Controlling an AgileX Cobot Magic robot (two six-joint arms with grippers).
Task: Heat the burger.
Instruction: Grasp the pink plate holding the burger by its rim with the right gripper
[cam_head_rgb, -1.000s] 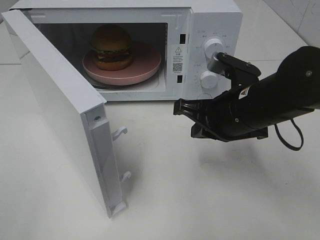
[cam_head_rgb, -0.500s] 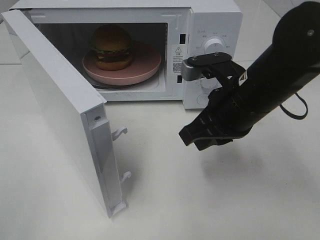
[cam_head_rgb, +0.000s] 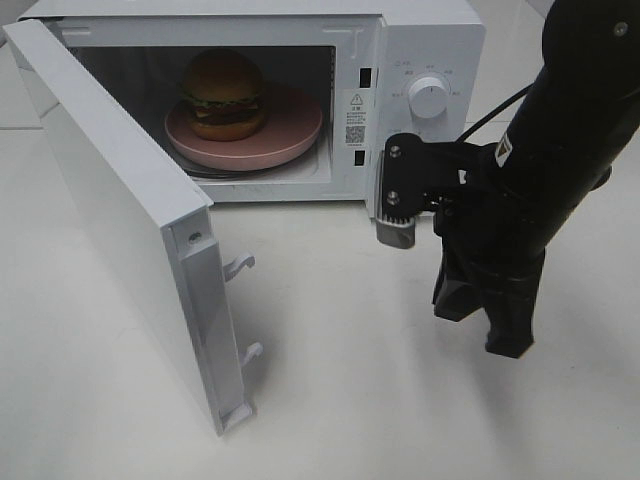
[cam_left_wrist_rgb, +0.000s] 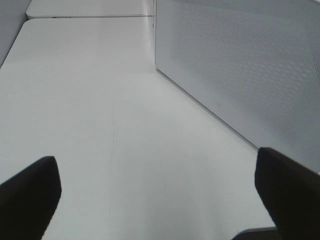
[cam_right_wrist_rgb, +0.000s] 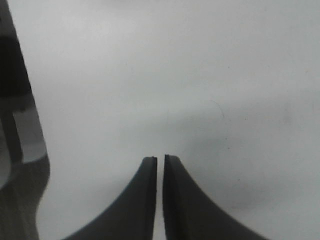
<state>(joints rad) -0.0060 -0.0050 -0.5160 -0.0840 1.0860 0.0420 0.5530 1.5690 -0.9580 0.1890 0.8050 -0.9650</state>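
Find the burger (cam_head_rgb: 222, 95) already inside the microwave (cam_head_rgb: 430, 25), seated on the pink plate (cam_head_rgb: 295, 130) around the middle of the cavity, clear of the walls; treat loading as done and, as a judgement, take shutting the door (cam_head_rgb: 110, 210) as the step in hand. Note the door swung wide out over the counter (cam_head_rgb: 350, 400), hinged on the left, latch hooks (cam_head_rgb: 238, 265) jutting from its free edge.

Read the left hand (cam_left_wrist_rgb: 157, 187) as spread wide and empty, well above the counter just beside the door's meshed outer face; judge it best placed for the push. Press flat on that outer face near the free edge, away from the hinge, for leverage; follow the arc rather than shoving straight; ease off near the frame so as to seat the hooks in their slots (cam_head_rgb: 365, 76) without jolting the plate; avoid catching a finger between door and counter.

See the right hand (cam_head_rgb: 485, 325) pointing down at the counter in front of the control panel (cam_head_rgb: 460, 60), fingertips drawn almost together with only a thin slit between, gripping nothing; keep it out of the door's sweep, yet near the upper knob (cam_head_rgb: 430, 97) for the timer turn afterwards; check for a fully shut door before touching any dial.
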